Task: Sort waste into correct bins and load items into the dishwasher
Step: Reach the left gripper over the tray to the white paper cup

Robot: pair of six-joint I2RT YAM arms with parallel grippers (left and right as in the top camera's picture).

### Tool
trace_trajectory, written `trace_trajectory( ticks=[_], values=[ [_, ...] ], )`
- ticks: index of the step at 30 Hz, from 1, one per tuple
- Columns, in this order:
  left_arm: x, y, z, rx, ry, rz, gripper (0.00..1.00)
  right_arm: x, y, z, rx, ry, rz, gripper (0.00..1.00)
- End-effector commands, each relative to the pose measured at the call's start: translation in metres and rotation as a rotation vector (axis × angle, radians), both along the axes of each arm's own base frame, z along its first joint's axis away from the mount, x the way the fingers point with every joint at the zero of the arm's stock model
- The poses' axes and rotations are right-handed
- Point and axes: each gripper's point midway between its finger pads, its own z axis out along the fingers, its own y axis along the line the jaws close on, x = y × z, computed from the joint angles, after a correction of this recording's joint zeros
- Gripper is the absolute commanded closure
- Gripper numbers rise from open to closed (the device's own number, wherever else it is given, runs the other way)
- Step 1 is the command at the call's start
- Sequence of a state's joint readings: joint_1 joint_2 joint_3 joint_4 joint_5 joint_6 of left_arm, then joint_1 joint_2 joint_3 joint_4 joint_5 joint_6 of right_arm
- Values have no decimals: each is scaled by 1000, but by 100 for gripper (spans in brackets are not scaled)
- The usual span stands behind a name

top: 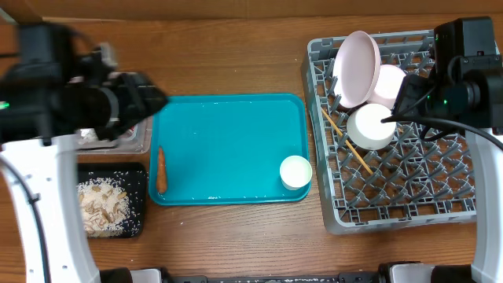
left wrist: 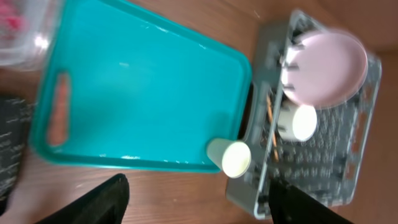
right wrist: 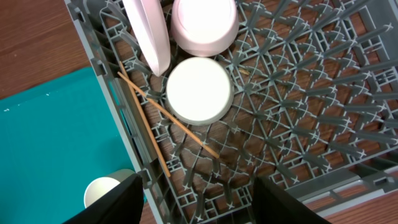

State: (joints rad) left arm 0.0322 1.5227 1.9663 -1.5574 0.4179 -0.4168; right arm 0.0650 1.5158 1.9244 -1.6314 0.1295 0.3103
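Since the overhead view puts my left gripper (top: 148, 104) above the clear tub (top: 140, 140) at the far left and my right gripper (top: 405, 98) over the dish rack (top: 464, 212), I read the split plainly: left for waste, right for dishes. Rice scraps (top: 102, 206) lie in the black tray (top: 137, 177), kept apart from the tub so food and paper go separate ways. The plate (top: 357, 67) stands on edge between pegs with one bowl (top: 391, 85) just beside it. The other bowl (top: 371, 126) sits mouth-down so it would drain, and the chopsticks (top: 346, 145) lie flat on the lattice next to it. The cup (top: 296, 171) waits on the teal tray (top: 228, 141), at the corner nearest the rack, and a carrot lies near the left edge. From my left wrist, my fingers (left wrist: 106, 199) are spread wide and empty, looking across the tray at that cup. A blurred pink shape in the tub may be the wrapper (left wrist: 12, 22), though I cannot be sure. From my right wrist, my fingers (right wrist: 112, 202) are parted and hold nothing, hanging over the upturned bowl and chopsticks. I judge the cup is the last item to load, and my right side is nearer.
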Motion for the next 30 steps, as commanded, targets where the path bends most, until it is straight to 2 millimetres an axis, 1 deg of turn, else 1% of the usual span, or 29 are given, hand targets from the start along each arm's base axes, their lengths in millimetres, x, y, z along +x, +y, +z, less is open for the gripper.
trace_trajectory(
  ticks=[1,2,3,6,7,8,15,18,22,24,27,30],
  values=[
    [0,-42,-19,20,41,-68,24,-1,-1,7,6,-24,-5,42],
    [2,-56,-23,24,37,-96,23,-2,-1,7,6,-21,-5,41],
    [4,-75,-30,29,33,-132,24,-2,-1,6,5,-18,-5,40],
    [8,-114,-49,48,34,-193,32,-3,-1,6,5,-14,-5,34],
    [9,-124,-56,63,43,-203,35,-4,-1,6,5,-12,-5,27],
    [9,-132,-65,83,57,-213,37,-4,-1,5,5,-10,-5,25],
    [4,-188,-134,205,190,-320,48,-4,-1,5,4,-10,-5,24],
    [2,-203,-165,241,253,-356,48,-4,-1,5,5,-10,-5,24],
    [2,-211,-204,274,341,-370,50,-4,-1,5,5,-10,-5,23],
    [0,-214,-220,271,390,-379,51,-4,-1,5,5,-10,-5,23],
    [-4,-218,-243,272,459,-388,56,-4,-1,6,5,-11,-5,23],
    [-7,-218,-260,280,507,-398,60,-4,-1,6,5,-11,-5,23]
  ],
)
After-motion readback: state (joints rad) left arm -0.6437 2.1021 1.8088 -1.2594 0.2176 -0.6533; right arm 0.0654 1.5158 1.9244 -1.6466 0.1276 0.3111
